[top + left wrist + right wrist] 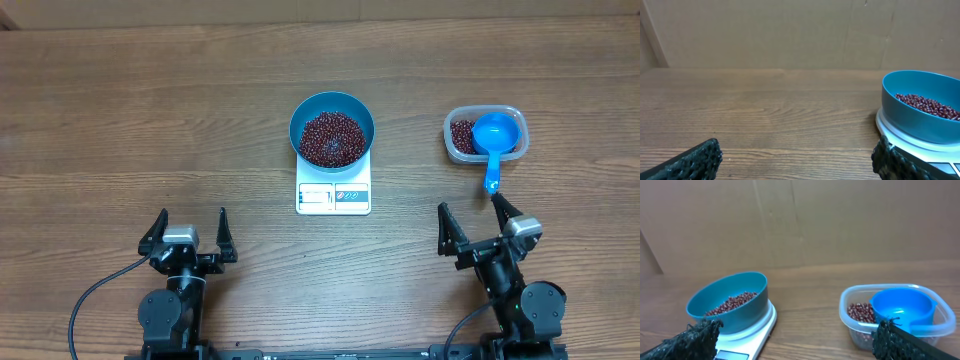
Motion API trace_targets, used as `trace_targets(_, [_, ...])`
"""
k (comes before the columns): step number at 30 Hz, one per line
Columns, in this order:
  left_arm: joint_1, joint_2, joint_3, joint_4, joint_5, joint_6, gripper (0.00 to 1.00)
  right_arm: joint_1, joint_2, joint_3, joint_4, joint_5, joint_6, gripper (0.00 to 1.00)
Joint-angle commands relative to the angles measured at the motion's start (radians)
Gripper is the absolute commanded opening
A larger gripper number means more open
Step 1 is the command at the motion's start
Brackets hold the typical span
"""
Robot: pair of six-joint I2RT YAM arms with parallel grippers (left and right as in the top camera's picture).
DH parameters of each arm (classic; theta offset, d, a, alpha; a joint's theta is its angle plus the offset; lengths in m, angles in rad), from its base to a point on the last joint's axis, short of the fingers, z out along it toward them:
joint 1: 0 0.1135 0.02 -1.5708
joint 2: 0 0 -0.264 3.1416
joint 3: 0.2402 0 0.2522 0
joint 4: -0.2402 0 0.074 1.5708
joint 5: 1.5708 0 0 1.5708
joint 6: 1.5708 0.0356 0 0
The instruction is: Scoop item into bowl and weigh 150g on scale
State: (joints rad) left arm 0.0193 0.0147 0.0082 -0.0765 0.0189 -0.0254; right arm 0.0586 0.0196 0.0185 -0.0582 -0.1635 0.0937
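Blue scoop (495, 133) rests in the clear tub (483, 109), apparently over beans (461, 135).

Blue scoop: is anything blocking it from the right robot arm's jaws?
Nothing visible. Only bare wooden table lies between the right gripper, jaws open, and the small blue plastic scoop resting in the clear plastic tub.
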Motion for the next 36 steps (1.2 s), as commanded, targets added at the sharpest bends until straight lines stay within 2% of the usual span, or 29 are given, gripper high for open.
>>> trace_targets(1, [-0.007,-0.01,-0.003,-0.002,0.007,0.014,1.0,-0.011,-0.018,-0.011,-0.015,0.033,-0.025,1.0])
trace_targets(9, [-0.007,-0.01,-0.003,-0.002,0.008,0.014,1.0,-0.047,-0.018,-0.011,-0.022,0.085,-0.025,1.0])
trace_targets(17, [-0.007,-0.01,-0.003,-0.002,0.008,0.014,0.99,-0.049,-0.018,-0.011,-0.023,0.08,-0.148,1.0])
trace_targets(36, [-0.007,-0.01,-0.003,-0.002,0.007,0.014,1.0,-0.048,-0.018,-0.01,-0.023,0.095,-0.151,1.0])
